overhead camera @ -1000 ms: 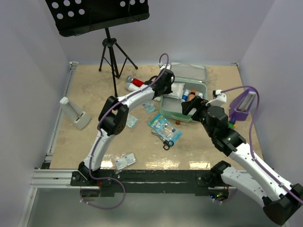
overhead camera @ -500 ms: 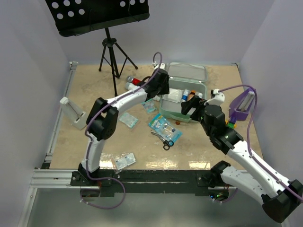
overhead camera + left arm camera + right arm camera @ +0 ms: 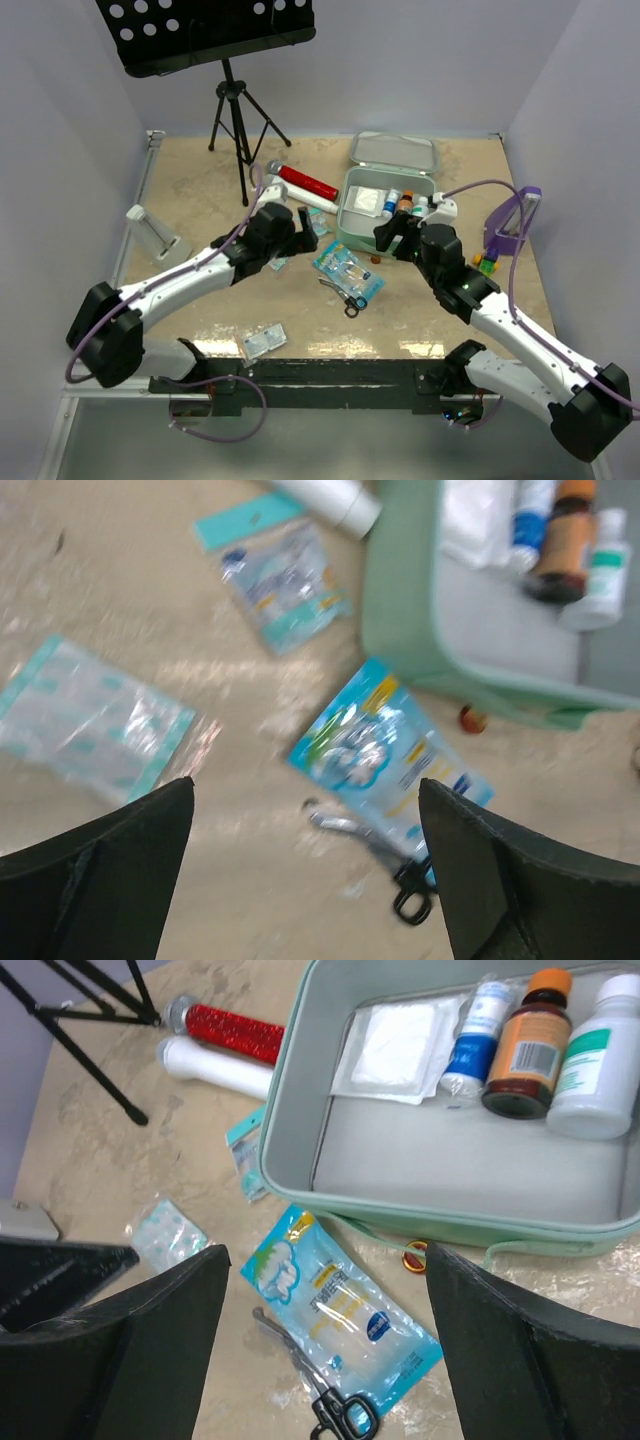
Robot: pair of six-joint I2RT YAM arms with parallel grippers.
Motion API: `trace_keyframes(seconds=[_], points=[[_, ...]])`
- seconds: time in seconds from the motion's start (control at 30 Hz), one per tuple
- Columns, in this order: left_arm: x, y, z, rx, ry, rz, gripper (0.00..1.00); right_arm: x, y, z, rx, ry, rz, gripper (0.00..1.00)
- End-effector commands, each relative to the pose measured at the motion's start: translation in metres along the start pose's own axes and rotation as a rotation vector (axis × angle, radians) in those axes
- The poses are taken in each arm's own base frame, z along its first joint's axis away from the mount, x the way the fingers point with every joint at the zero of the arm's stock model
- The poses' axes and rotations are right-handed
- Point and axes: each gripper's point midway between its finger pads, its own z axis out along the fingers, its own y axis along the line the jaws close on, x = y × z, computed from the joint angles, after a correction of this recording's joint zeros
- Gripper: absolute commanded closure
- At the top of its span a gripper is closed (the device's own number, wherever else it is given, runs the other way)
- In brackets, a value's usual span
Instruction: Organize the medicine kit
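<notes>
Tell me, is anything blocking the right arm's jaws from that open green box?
Nothing visible does. The right gripper hangs open by the near wall of the medicine kit, and the lid lies off behind it.

Three bottles [image 3: 528, 1045], two tubes [image 3: 225, 1032], one scissors [image 3: 325, 1405].

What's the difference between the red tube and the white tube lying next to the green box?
Colour: the red tube glitters, while the white tube is plain and matte.
End: the red tube has a grey cap at its left end; the white tube is white all the way along.
Place: the white tube lies on the near side of the red tube.
Both are cylinders lying flat, nearly parallel, outside the box.
</notes>
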Motion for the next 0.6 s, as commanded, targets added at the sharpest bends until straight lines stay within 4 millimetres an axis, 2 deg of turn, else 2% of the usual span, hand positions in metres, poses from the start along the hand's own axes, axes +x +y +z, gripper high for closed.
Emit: trace_keyframes(seconds=[0.0, 0.07, 0.13, 0.27, 0.37, 0.57], points=[[0.045, 0.038, -0.023, -0.019, 0.05, -0.093, 0.04, 0.021, 0.027, -0.002, -0.179, 0.073, -0.088, 0.19], [0.052, 0.047, -0.035, -0.006, 0.039, -0.129, 0.05, 0.036, 0.038, -0.002, -0.216, 0.126, -0.124, 0.2], [0.054, 0.05, -0.047, 0.029, 0.015, -0.173, 0.06, 0.059, 0.047, 0.001, -0.234, 0.196, -0.164, 0.21], [0.055, 0.054, -0.065, 0.085, -0.031, -0.236, 0.07, 0.099, 0.053, 0.013, -0.18, 0.304, -0.24, 0.23], [0.056, 0.059, -0.073, 0.092, -0.048, -0.255, 0.07, 0.112, 0.053, 0.021, -0.145, 0.329, -0.266, 0.23], [0.066, 0.072, -0.078, 0.051, -0.021, -0.247, 0.08, 0.125, 0.036, 0.038, -0.038, 0.334, -0.286, 0.28]])
